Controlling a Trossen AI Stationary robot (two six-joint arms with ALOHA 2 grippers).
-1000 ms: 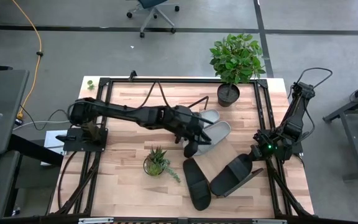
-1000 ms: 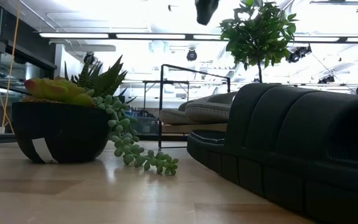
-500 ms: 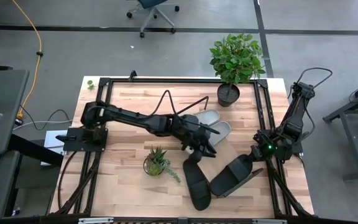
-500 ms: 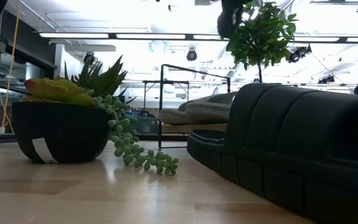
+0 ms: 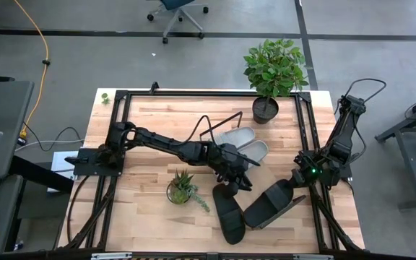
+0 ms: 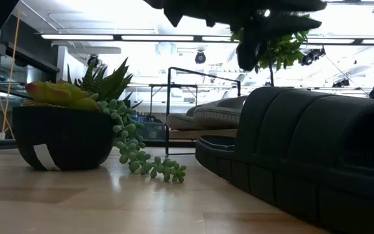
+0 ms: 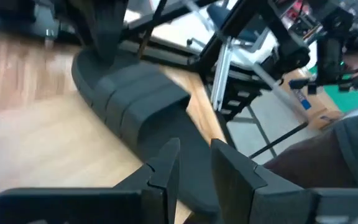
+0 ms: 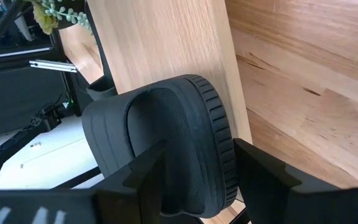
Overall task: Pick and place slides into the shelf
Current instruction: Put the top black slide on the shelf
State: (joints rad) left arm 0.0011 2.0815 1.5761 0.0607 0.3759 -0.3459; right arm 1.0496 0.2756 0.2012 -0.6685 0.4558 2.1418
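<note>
The left gripper [image 5: 238, 179] is held well above the heel end of the nearer black slide [image 5: 229, 211], whose long axis runs away from the fingers toward the tabletop's [image 5: 150, 130] front edge; in the left wrist view the fingers [image 7: 166, 169] are seen parted only narrowly, with nothing between them and the black strap [image 7: 143, 106] lying just ahead. This arm is judged to be the nearer one for that slide. The second black slide [image 5: 271, 202] lies just beside the first, angled toward the right gripper [image 5: 303, 178] — in the right wrist view its toe end is framed between that gripper's spread fingers, though contact cannot be told. The shelf [image 5: 245, 144], beyond the first black slide, already carries the two grey slides [image 5: 243, 153] side by side; the second black slide is on it too, and only the first remains off it.
</note>
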